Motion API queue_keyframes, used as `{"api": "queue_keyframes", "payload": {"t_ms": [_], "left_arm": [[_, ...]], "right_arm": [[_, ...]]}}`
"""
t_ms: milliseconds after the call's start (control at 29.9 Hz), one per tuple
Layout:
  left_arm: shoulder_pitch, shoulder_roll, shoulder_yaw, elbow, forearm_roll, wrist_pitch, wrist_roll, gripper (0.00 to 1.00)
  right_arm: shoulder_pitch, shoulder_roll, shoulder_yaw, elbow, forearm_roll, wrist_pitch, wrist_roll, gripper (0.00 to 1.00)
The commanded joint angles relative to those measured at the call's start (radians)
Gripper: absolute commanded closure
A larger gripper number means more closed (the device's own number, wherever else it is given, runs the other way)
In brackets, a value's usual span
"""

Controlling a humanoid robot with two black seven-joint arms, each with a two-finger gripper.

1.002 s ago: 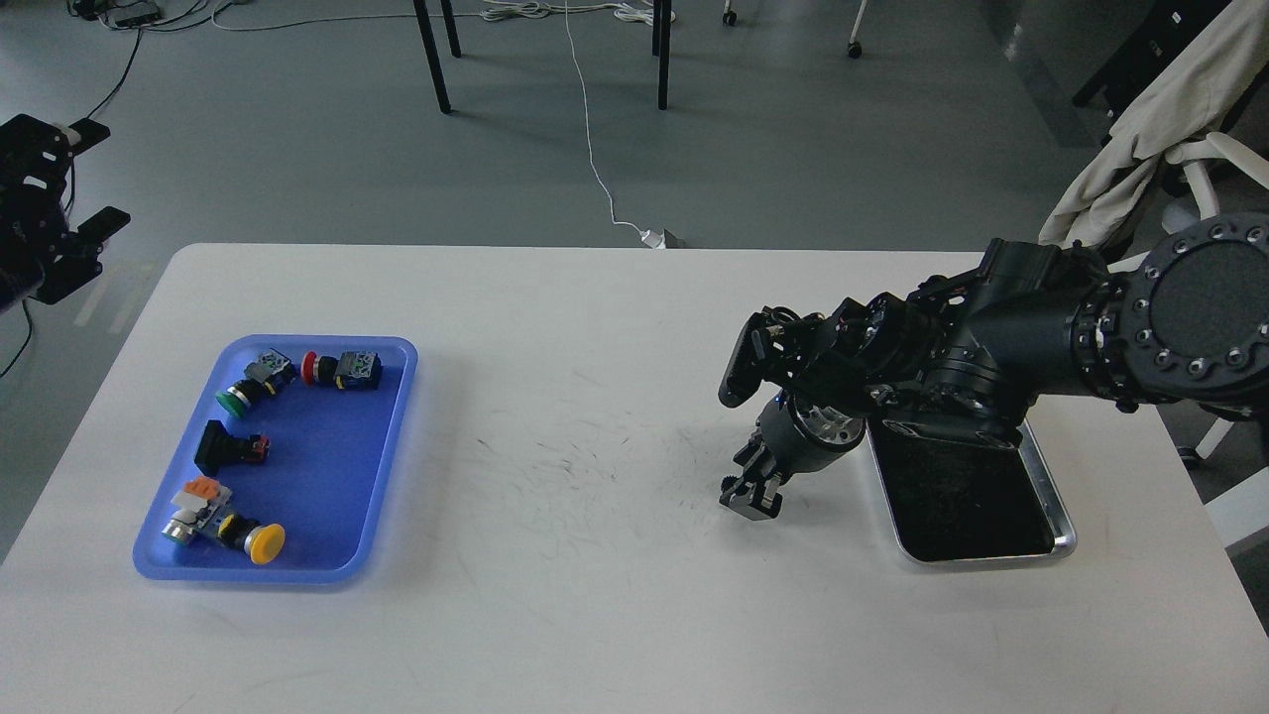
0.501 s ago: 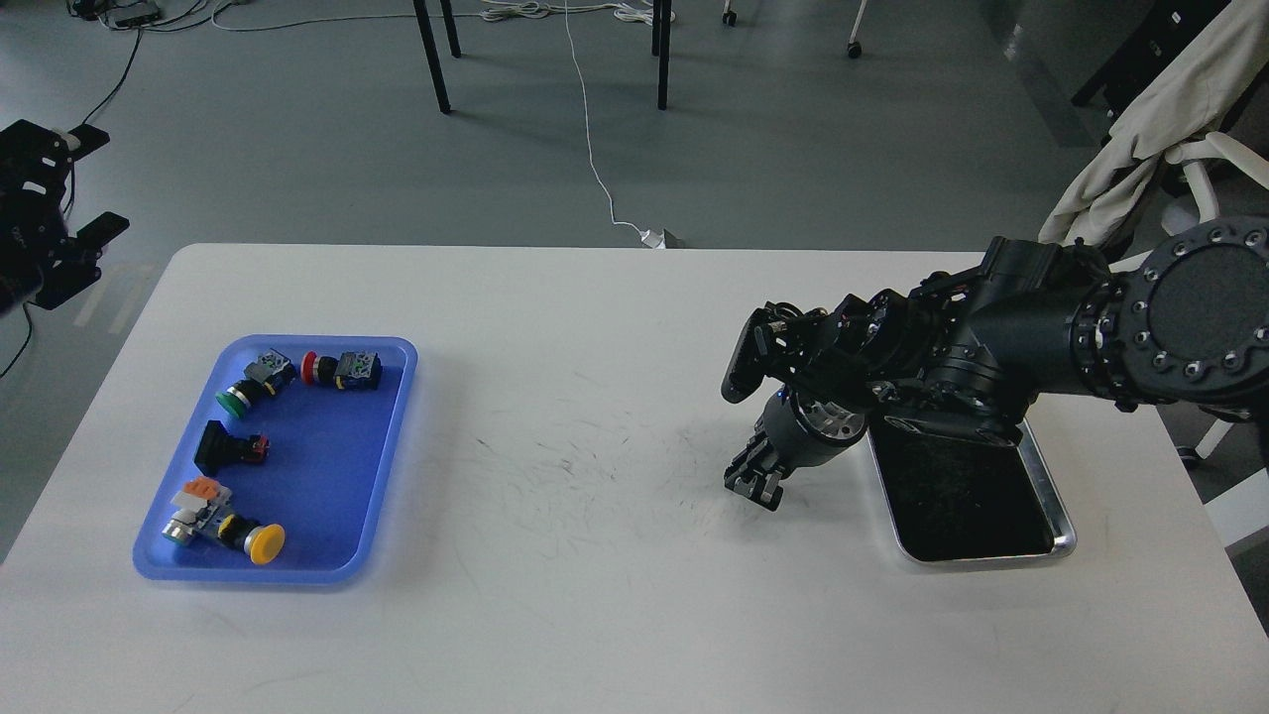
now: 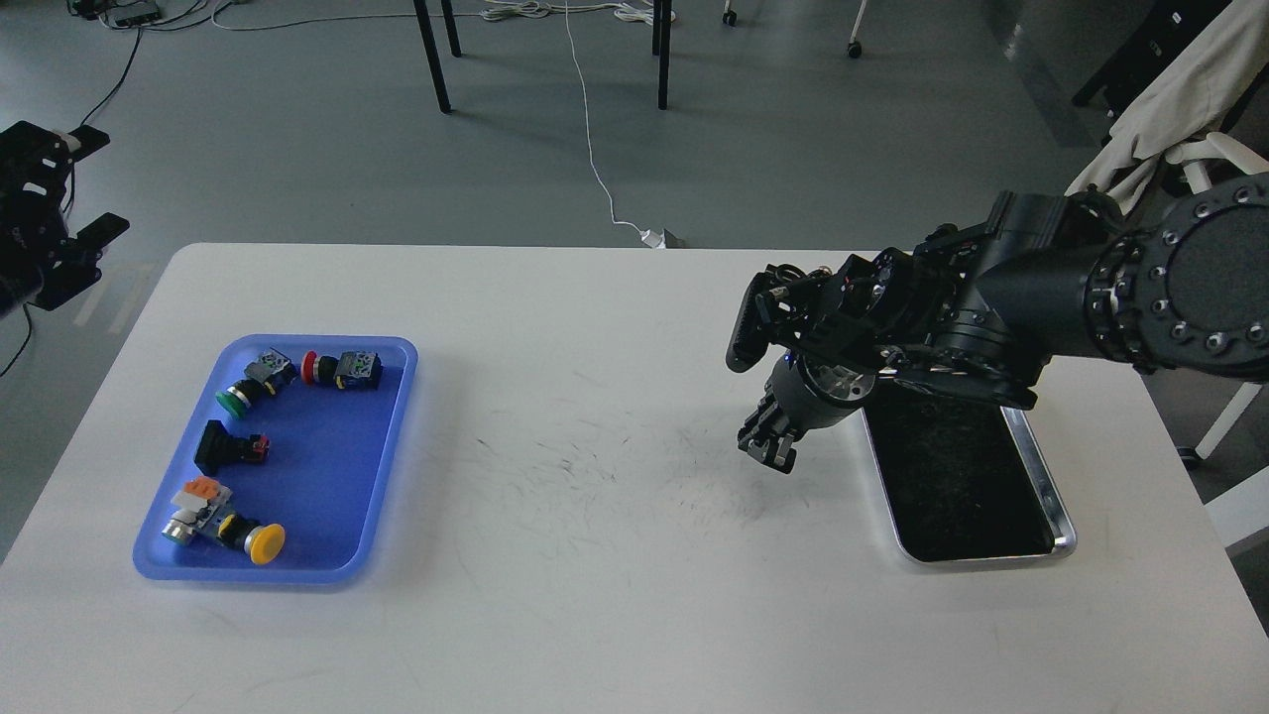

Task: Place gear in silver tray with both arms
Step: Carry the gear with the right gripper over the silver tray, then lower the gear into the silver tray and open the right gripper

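Observation:
The silver tray lies at the table's right side with a dark mirror-like bottom; nothing shows in its visible part, and its far end is hidden by my right arm. My right gripper points down above the table just left of the tray. Its fingers are dark and close together, and I cannot tell whether they hold anything. My left gripper hangs beyond the table's left edge, fingers spread and empty. Several push-button parts lie in a blue tray at the left: green, red, yellow and a black one.
The white table shows dark scuff marks at its middle. Chair legs and cables are on the floor behind the table. A chair with a beige cloth stands at the back right.
My right gripper has risen from close to the table surface and moved a little toward the back right. The left gripper has barely shifted. The trays and parts have not moved.

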Motion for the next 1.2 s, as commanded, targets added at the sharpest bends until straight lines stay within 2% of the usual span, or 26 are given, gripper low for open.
{"api": "queue_keyframes", "payload": {"t_ms": [0,200,501,702,869,1170], "left_arm": [[0.005,-0.001,0.000,0.000,0.000,0.000,0.000,0.01],[0.008,-0.004,0.000,0.000,0.000,0.000,0.000,0.01],[0.009,-0.012,0.000,0.000,0.000,0.002,0.000,0.01],[0.009,-0.020,0.000,0.000,0.000,0.003,0.000,0.01],[0.009,-0.023,0.000,-0.002,0.002,0.005,0.000,0.01],[0.018,-0.020,0.003,-0.002,0.002,0.003,0.000,0.01]], "right_arm": [[0.060,0.000,-0.007,0.050,0.001,0.003,0.000,0.98],[0.080,0.000,-0.043,0.097,-0.025,0.023,0.000,0.98],[0.077,-0.303,-0.050,0.154,-0.153,0.021,0.000,0.98],[0.051,-0.411,-0.050,0.173,-0.187,0.021,0.000,0.98],[0.002,-0.448,-0.050,0.168,-0.207,0.020,0.000,0.97],[-0.084,-0.419,-0.040,0.133,-0.212,0.018,0.000,0.96]]}}
